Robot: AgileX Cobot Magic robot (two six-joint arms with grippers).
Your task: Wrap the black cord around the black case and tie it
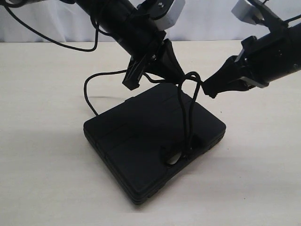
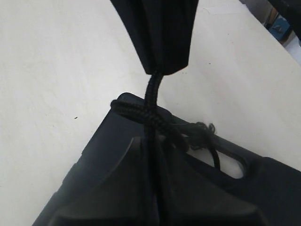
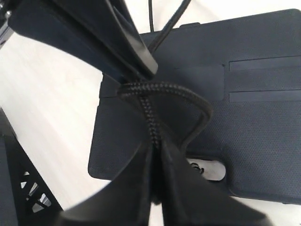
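Note:
The black case (image 1: pixel 141 141) lies flat in the middle of the table, its handle slot (image 1: pixel 173 157) toward the near edge. The black cord (image 1: pixel 186 113) rises from the slot in two strands to a loop above the case's far right corner. My left gripper (image 1: pixel 182 77) is shut on the black cord there, and the cord runs between its fingers (image 2: pixel 154 146). My right gripper (image 1: pixel 208 90) comes in from the right and is shut on the same loop (image 3: pixel 154 143). The braided cord (image 3: pixel 160 89) bends between both sets of fingertips, over the case (image 3: pixel 263 132).
Slack cord (image 1: pixel 87 94) curves over the pale table (image 1: pixel 47 165) to the left of the case. A thicker robot cable (image 1: pixel 47 40) hangs at the upper left. Both arms crowd the space above the case's far side.

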